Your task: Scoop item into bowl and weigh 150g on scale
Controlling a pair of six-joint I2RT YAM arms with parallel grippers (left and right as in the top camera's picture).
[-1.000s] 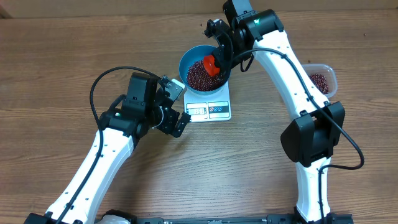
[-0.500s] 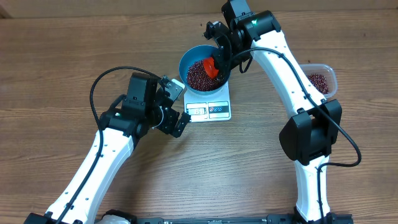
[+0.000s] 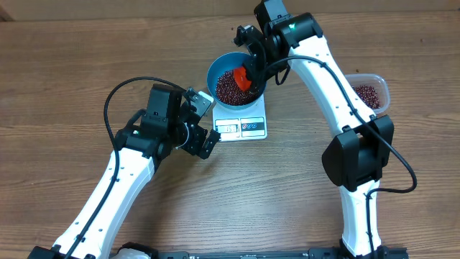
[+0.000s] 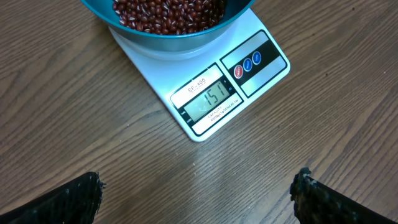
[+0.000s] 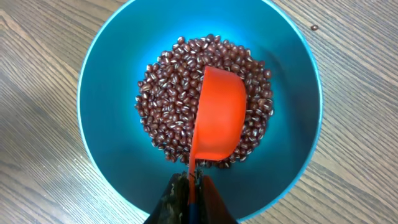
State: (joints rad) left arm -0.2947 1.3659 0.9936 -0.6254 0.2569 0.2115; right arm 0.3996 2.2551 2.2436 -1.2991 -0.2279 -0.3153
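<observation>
Beans (image 5: 168,118) lie heaped in the bowl (image 5: 102,162), which sits on the scale (image 4: 155,68). Its display (image 4: 208,101) reads what looks like 151, so you appear to be at the trimming end of the weighing step. Your right gripper (image 5: 189,186) is clamped tight on the handle of the orange scoop (image 5: 221,115), whose cup hangs rolled on its side over the heap, inside the rim. Your right arm stretches far forward across the table, wrist pointing down into the bowl. Your left gripper (image 4: 196,208) hovers near the scale's front edge, jaws spread wide and holding nothing, its camera on the readout. Next, judge whether the reading is close enough. If not, lift out only a few beans and carry them to the tub (image 3: 386,86) at your right, without leaning on the bowl.
</observation>
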